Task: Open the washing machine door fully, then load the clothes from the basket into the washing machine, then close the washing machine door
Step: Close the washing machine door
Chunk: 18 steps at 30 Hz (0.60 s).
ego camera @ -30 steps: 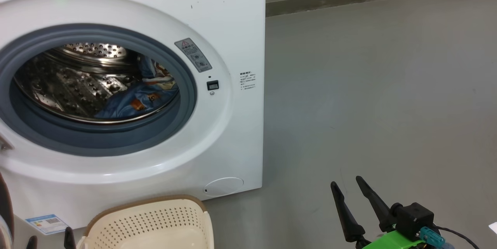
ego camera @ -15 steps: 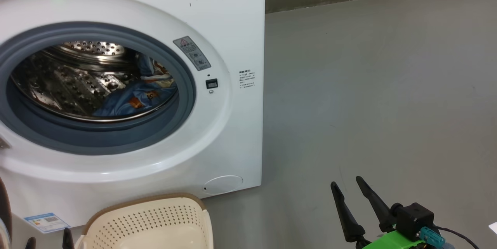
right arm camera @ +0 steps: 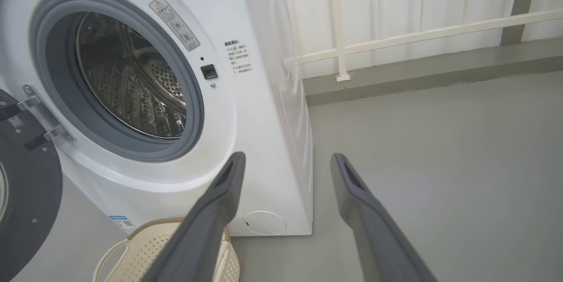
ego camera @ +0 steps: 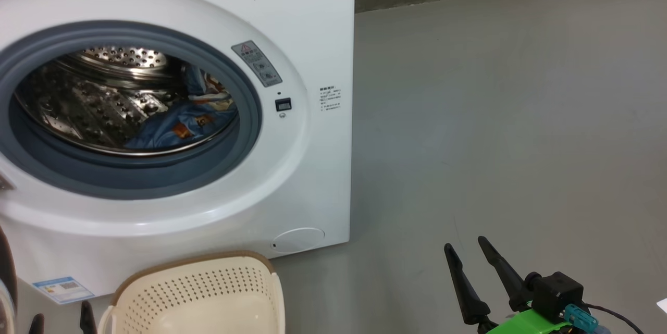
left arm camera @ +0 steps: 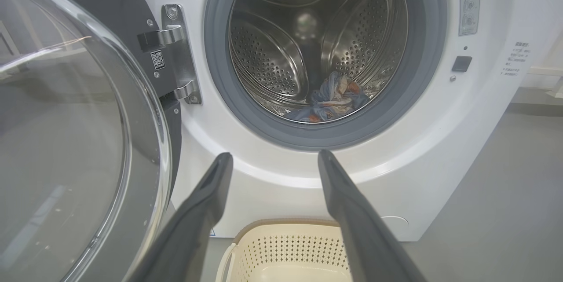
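The washing machine point(ego camera: 312, 37) stands at the left with its door point(left arm camera: 66, 141) swung open on the hinge side, the glass bowl facing me. The clothes point(ego camera: 182, 123), blue with orange prints, lie low in the steel drum; the same clothes point(left arm camera: 327, 104) show in the left wrist view. The basket point(ego camera: 208, 292) sits on the floor below the opening, and its visible inside is bare. My left gripper point(left arm camera: 275, 155) is open short of the basket point(left arm camera: 290, 251), holding nothing. My right gripper point(ego camera: 465, 243) is open over bare floor, right of the machine.
Grey floor point(ego camera: 495, 115) stretches to the right of the machine. A white railing and wall point(right arm camera: 396, 35) run behind it. The open door point(right arm camera: 26, 194) stands out on the machine's left side, beside the basket point(right arm camera: 145, 251).
The whole head picture has slid up slightly, so the camera has moved. The right gripper keeps its place in view. Both grippers stay open.
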{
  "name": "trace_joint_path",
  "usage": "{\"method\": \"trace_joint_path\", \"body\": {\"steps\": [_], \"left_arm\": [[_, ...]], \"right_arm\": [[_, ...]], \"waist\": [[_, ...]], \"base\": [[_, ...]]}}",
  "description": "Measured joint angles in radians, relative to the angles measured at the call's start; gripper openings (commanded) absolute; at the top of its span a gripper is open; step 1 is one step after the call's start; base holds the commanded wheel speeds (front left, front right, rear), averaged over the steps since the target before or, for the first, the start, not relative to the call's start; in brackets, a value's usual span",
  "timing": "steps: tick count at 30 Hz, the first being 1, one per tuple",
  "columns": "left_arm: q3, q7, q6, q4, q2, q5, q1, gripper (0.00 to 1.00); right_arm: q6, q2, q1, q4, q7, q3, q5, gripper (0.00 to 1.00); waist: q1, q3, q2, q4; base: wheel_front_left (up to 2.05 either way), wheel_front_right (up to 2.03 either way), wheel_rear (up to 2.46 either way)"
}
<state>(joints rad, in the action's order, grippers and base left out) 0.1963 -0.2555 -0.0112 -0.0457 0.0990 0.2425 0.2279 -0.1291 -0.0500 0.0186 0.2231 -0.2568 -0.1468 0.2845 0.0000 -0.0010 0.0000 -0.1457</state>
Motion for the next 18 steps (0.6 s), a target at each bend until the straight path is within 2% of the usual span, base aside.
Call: {"method": "trace_joint_path", "body": {"steps": [12, 18], "left_arm": [[0.018, 0.000, 0.007, -0.003, -0.014, -0.006, -0.007, 1.00], [0.023, 0.000, 0.009, -0.003, -0.018, -0.018, -0.008, 1.00]], "right_arm": [[0.000, 0.000, 0.000, 0.000, 0.000, 0.002, 0.000, 1.00], [0.000, 0.000, 0.000, 0.000, 0.000, 0.003, 0.000, 1.00]], "waist": [[0.0000, 0.002, 0.0000, 0.002], [0.0000, 0.001, 0.0000, -0.001]], "base": [[-1.83, 1.83, 0.00], [-1.24, 1.24, 0.00]]}}
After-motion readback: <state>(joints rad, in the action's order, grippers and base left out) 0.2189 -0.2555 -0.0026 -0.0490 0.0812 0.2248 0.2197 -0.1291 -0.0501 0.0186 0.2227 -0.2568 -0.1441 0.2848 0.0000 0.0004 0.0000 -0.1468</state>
